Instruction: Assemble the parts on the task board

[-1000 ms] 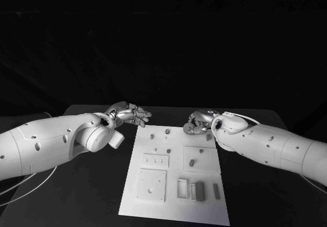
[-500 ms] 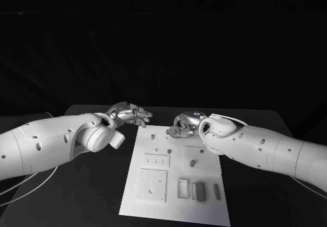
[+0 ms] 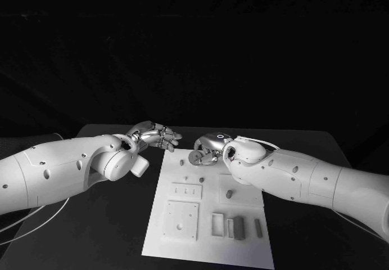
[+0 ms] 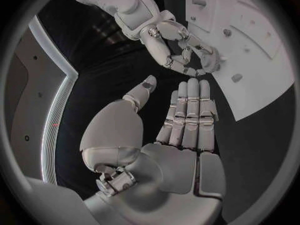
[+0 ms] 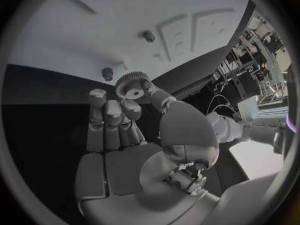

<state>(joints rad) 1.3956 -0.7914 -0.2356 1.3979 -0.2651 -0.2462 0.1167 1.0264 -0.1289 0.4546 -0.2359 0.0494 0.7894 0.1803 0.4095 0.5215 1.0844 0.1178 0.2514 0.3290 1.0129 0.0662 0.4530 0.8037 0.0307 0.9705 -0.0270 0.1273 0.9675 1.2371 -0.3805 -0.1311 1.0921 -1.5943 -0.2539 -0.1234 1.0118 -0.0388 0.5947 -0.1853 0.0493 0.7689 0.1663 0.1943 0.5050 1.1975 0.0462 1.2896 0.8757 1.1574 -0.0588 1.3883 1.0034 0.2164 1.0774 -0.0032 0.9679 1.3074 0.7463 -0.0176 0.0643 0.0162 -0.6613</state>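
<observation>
1. Moving toward frame left across the upper part of the task board (image 3: 207, 247), the right hand (image 3: 204, 153) now sits over the board's top-left area, where a moment ago it hung near the top-right edge.
2. It pinches a toothed gear (image 5: 132, 86) between thumb and fingertips; the wrist view shows the gear just above the white board, near two small pegs (image 5: 107, 73).
3. The left hand (image 3: 155, 135) has not shifted: it hovers at centre-left of the frame beside the board's top-left corner, fingers straight, holding nothing.
4. Judged from this, the gear is being carried toward a peg for seating; it is not yet placed.
5. Other parts (image 3: 236, 228) lie at the board's lower right.
</observation>
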